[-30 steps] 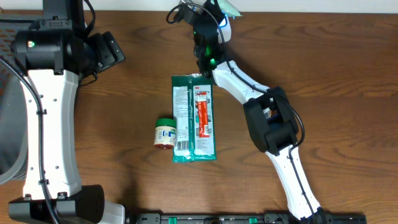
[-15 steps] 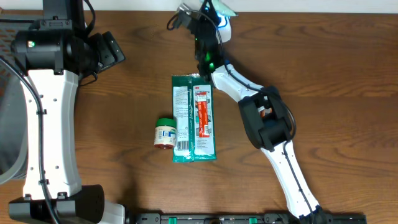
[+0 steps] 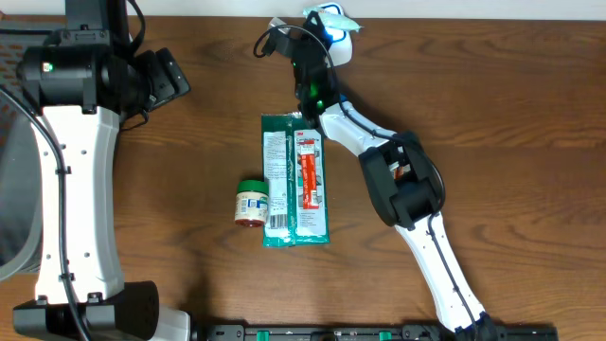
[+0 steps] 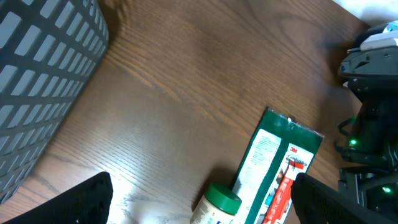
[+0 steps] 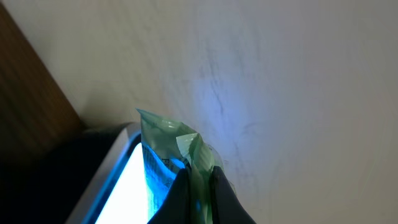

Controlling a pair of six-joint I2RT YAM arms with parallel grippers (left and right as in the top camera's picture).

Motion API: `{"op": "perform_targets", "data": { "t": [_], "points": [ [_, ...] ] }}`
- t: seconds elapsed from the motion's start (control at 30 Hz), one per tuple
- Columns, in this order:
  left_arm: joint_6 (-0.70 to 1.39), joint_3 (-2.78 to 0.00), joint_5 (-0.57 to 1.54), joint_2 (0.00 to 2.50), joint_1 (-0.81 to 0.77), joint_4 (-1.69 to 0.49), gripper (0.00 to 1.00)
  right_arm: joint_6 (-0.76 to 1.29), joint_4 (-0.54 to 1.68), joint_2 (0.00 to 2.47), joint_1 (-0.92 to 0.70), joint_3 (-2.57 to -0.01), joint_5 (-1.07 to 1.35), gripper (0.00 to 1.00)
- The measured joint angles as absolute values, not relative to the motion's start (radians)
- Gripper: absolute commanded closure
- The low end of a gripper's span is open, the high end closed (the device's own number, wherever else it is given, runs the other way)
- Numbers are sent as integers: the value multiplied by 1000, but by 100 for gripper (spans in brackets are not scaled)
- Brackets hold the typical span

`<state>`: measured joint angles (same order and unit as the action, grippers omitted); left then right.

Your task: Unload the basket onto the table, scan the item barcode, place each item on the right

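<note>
Green packet was pinched in the closed right end effector, right up against the blue-lit scanner at the far edge of the bench, so I'd guess the scan was underway but not confirmed. Left end effector hung wide open, empty. The right wrist cam and overhead both showed that pinch. Overhead showed a bigger pack and a jar mid-bench, probably waiting their turn.

Overhead top-down; left wrist oblique; both show table.
</note>
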<state>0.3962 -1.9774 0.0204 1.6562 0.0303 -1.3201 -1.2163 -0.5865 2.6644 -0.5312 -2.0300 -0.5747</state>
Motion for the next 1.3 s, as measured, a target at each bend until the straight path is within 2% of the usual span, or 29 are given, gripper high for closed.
{"op": "perform_targets", "data": {
  "t": [0.53, 1.3],
  "points": [
    [396, -1977, 20, 1656, 30, -1320, 8, -1209, -583, 2664, -537, -2030, -564, 99],
    [396, -1977, 20, 1656, 30, -1320, 8, -1061, -615, 2664, -582, -2030, -577, 99]
  ]
}}
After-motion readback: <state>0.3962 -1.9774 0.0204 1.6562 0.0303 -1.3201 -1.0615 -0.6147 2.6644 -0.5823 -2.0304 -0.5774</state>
